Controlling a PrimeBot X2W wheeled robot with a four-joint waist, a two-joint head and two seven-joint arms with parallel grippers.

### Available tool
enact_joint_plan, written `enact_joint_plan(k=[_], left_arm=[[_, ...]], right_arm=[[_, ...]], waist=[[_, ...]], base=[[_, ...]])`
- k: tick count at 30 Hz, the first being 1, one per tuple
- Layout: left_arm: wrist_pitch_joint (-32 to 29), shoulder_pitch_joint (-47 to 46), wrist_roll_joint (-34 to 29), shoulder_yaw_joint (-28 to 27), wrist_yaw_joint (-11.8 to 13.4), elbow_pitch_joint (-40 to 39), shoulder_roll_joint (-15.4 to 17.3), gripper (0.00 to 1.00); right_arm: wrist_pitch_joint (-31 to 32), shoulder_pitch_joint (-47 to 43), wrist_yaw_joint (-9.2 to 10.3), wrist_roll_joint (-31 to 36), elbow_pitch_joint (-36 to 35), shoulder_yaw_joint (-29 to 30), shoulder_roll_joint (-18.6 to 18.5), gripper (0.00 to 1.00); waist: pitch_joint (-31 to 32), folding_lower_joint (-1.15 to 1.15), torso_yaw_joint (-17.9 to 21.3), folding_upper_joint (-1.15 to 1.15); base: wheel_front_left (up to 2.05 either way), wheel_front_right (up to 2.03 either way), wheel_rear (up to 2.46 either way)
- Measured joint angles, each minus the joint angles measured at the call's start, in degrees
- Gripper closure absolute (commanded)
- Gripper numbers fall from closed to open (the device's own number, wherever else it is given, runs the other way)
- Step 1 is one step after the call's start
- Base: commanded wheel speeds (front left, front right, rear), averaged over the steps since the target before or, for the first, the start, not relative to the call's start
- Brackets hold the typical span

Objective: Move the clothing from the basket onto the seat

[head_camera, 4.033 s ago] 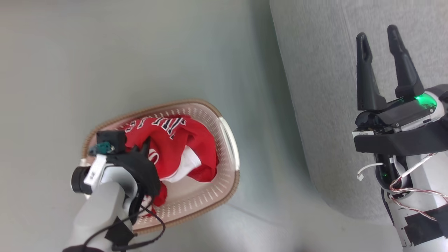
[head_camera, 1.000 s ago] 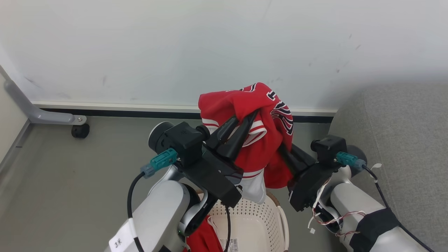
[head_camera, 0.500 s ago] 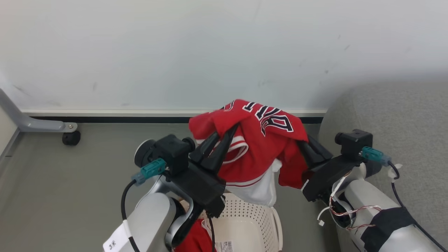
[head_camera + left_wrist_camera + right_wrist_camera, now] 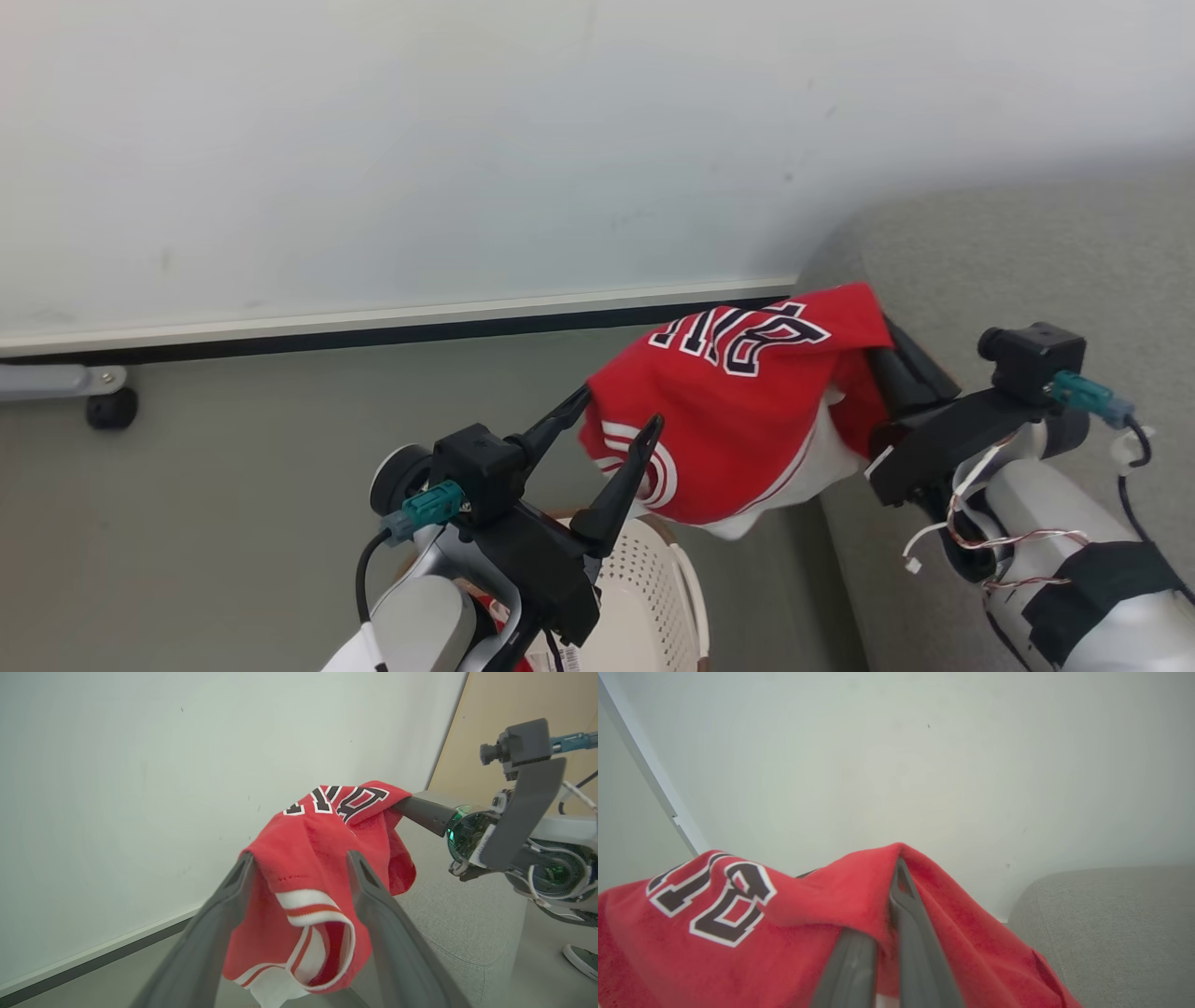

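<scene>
Opened since a second ago, the left gripper is being held with fingers apart at the hem of the clothing. This red jersey with white striped trim is being clamped by the right gripper and held aloft, right of the basket, at the seat's left edge. Its black, white-outlined lettering is being shown upside down and cannot be read.

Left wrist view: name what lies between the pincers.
In that view, the red white-trimmed fabric jersey stretches from the open left pincer to the shut right pincer.
</scene>
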State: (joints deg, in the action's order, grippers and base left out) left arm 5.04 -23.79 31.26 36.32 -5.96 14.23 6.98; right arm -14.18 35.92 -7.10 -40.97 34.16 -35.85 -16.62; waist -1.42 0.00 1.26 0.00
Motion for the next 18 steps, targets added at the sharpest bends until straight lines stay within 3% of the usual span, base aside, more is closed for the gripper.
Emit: enact_joint_plan(k=[5, 18], left_arm=[[0.02, 0.92, 0.00, -0.12, 0.52, 0.19, 0.15, 0.00], [0.63, 1.96, -0.19, -0.46, 1.43, -1.09, 1.27, 0.00]], right_arm=[[-0.02, 0.05, 0.15, -0.11, -1.82, 2.55, -1.86, 1.00], [-0.08, -3.26, 4.20, -1.80, -9.47, 7.67, -7.26, 1.00]], waist=[[-0.12, 0.00, 2.59, 0.00], [-0.78, 0.00, 10.38, 0.00]], base=[[0.00, 0.00, 0.00], [0.00, 0.00, 0.00]])
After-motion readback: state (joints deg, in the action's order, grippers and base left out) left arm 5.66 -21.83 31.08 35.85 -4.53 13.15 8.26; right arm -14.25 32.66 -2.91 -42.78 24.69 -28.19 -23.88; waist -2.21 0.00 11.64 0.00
